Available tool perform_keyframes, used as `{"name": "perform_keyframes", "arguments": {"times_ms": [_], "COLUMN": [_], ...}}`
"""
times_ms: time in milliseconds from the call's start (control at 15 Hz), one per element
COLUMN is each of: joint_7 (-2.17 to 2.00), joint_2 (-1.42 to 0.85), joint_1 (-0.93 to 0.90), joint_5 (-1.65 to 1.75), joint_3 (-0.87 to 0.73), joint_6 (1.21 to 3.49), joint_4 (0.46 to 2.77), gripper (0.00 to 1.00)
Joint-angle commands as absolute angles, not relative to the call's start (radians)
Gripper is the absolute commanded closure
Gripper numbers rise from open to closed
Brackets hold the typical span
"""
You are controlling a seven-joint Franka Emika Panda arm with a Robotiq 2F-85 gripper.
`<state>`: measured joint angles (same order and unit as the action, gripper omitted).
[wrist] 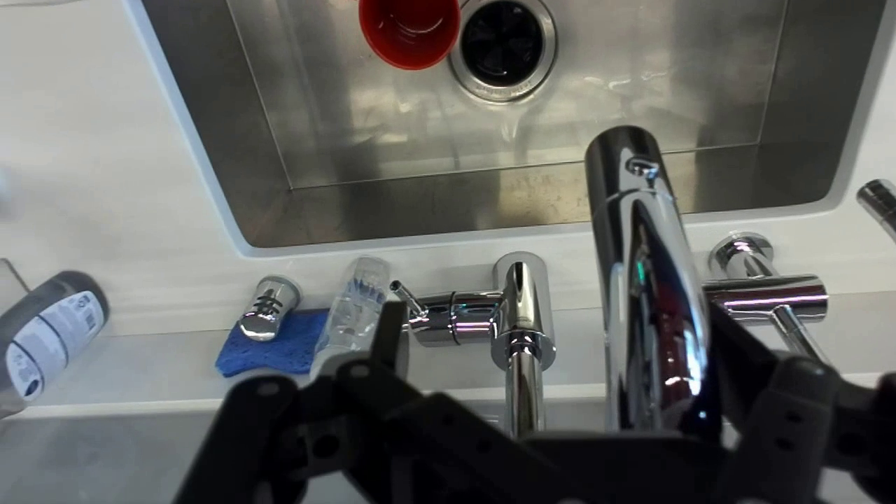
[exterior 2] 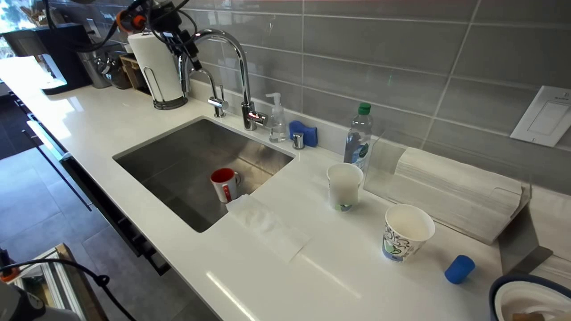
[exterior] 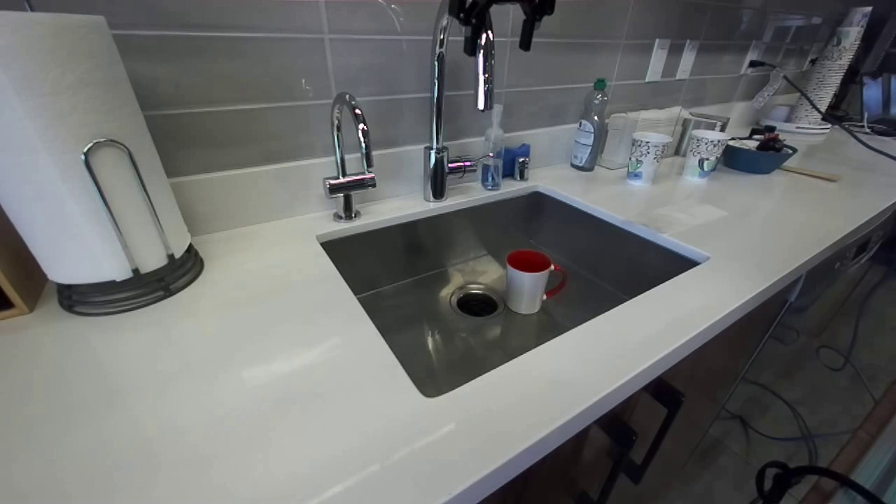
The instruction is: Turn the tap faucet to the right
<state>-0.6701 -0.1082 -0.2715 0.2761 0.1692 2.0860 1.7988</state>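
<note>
The tall chrome tap faucet stands behind the sink, with its arched spout (exterior: 485, 73) hanging over the basin. The arch also shows in an exterior view (exterior 2: 243, 67), and its spout fills the right middle of the wrist view (wrist: 640, 280). Its side lever (wrist: 408, 299) is on the base. My black gripper (exterior: 498, 46) is at the top of the spout, also seen in an exterior view (exterior 2: 192, 63). In the wrist view my gripper (wrist: 553, 336) is open, with the spout between its fingers, nearer the right finger, which it partly hides. I cannot tell whether they touch.
A red-and-white mug (exterior: 526, 290) stands in the steel sink (exterior: 413, 336) beside the drain. A smaller chrome tap (exterior: 348, 140), soap dispenser (exterior 2: 278, 120), blue sponge (exterior 2: 304, 133) and dish soap bottle (exterior: 590, 129) line the back. A paper towel roll (exterior: 91, 154) stands beside the sink.
</note>
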Motion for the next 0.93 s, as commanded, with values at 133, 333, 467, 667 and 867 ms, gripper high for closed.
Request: {"name": "perform_keyframes", "arguments": {"times_ms": [133,333,467,667,867], "joint_7": [-0.570,-0.516,-0.489,-0.459,-0.439], "joint_2": [0.012,0.050,0.069,0.090,0.105], "joint_1": [-0.218,-0.190,-0.174,-0.154,-0.142], "joint_5": [0.280,0.276,0.281,0.285,0.266], "joint_3": [0.151,0.146,0.144,0.142,0.143], "joint_6": [2.093,2.100,2.108,2.117,2.122], "joint_4": [1.909,1.951,1.976,2.006,2.025], "gripper": [0.00,0.00,0.00,0.00,0.00]}}
